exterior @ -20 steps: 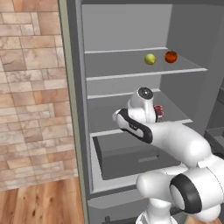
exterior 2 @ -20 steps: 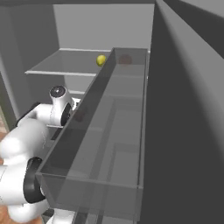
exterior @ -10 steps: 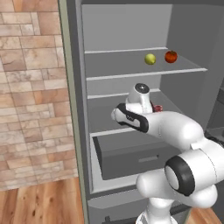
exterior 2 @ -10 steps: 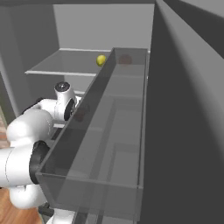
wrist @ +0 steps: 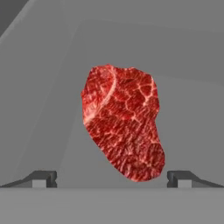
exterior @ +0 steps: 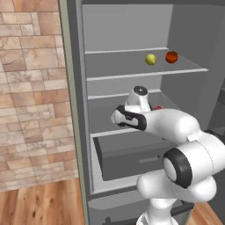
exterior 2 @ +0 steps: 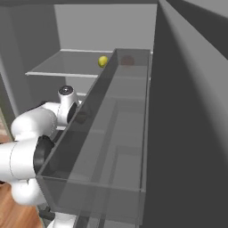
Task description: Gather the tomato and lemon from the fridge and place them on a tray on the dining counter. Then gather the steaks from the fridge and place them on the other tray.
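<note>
End effector (wrist: 112,178) fully open, empty, fingertips straddling steak (wrist: 124,122) flat on fridge (exterior: 132,35) shelf (spread likely set for grasp); lemon (exterior: 150,59) and tomato (exterior: 172,56) side by side on upper shelf, untouched.

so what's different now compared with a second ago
The arm has swung its elbow up and forward and pushed the hand further into the fridge, over the middle shelf. The open claw now looks at a steak lying between its tips, not gripped. The lemon and tomato stayed on the upper shelf.
</note>
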